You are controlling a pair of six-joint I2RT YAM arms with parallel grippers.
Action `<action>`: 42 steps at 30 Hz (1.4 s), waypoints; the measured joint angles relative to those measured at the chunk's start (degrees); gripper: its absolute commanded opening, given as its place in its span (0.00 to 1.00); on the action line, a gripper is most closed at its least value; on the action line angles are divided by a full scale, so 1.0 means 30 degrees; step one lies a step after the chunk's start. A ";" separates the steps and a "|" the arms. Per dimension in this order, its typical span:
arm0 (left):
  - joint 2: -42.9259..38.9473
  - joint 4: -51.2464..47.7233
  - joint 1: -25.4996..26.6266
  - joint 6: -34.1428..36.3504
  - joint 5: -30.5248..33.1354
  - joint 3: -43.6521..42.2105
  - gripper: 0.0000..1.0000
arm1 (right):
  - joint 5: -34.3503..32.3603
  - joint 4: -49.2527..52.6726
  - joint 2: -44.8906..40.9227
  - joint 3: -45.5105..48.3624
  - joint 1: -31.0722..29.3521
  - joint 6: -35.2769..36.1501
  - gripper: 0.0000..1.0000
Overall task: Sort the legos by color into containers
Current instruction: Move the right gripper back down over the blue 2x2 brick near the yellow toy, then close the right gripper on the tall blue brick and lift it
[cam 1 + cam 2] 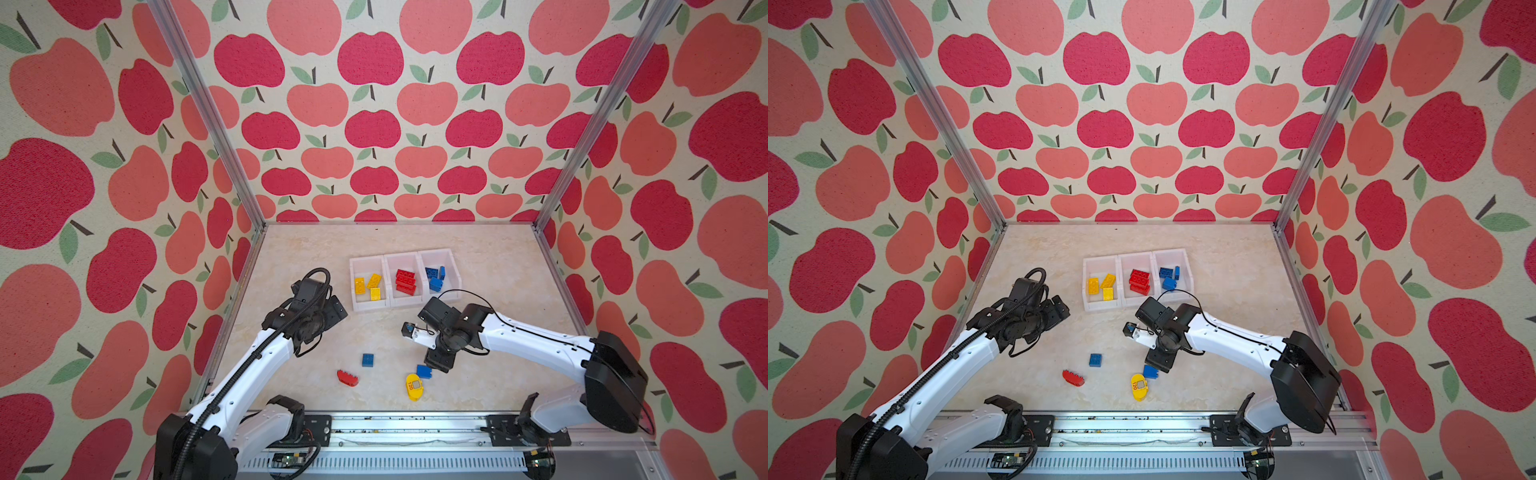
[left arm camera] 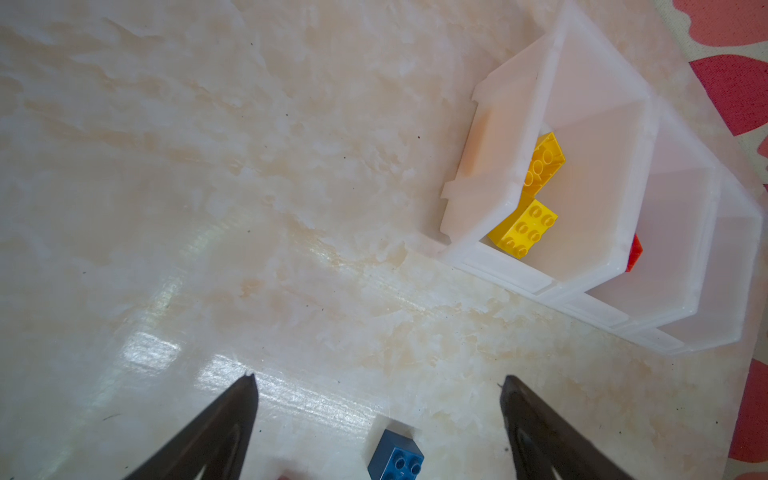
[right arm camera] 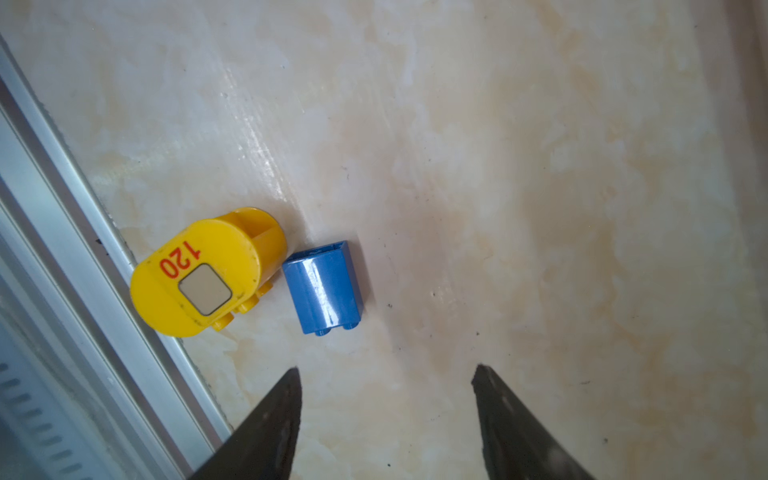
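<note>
- Three bins (image 1: 371,305) stand joined in a row on the worktop (image 1: 490,266), toward its back.
- Left bin (image 1: 365,264) holds three bricks (image 1: 374,281), the middle bin (image 1: 401,259) holds a stack (image 1: 405,281), and the right bin (image 1: 434,255) holds a cluster (image 1: 435,278).
- Four legos lie loose before the bins, well apart from them.
- Leftmost is a low piece (image 1: 347,377); a lone brick (image 1: 368,360) lies behind and right of it.
- Further right, a side-lying brick (image 1: 424,371) lies just beside the "120" piece (image 1: 414,386), nearest the front rail (image 1: 415,424).
- Left end effector (image 2: 376,376) is left of the bins.
- Right end effector (image 3: 386,368) is just beside the side-lying brick, before the right bin.
</note>
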State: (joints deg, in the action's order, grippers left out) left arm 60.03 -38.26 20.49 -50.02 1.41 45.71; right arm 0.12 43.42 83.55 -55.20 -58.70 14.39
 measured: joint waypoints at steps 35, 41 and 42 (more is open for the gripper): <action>-0.0510 -0.0087 0.0000 0.0058 0.0066 0.0000 0.94 | -0.0729 -0.2193 0.2433 0.1071 -0.2186 0.1413 0.57; -0.0510 -0.0095 0.0000 0.0058 0.0073 0.0000 0.94 | -0.0794 -0.2208 0.3038 0.1071 -0.2186 0.1486 0.46; -0.0510 -0.0095 0.0000 0.0058 0.0073 0.0000 0.93 | -0.0809 -0.2215 0.3060 0.1071 -0.2186 0.1508 0.43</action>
State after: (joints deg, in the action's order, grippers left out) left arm 58.50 -38.54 20.49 -49.84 1.63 45.71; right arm -2.31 36.77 92.73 -51.99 -65.25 18.92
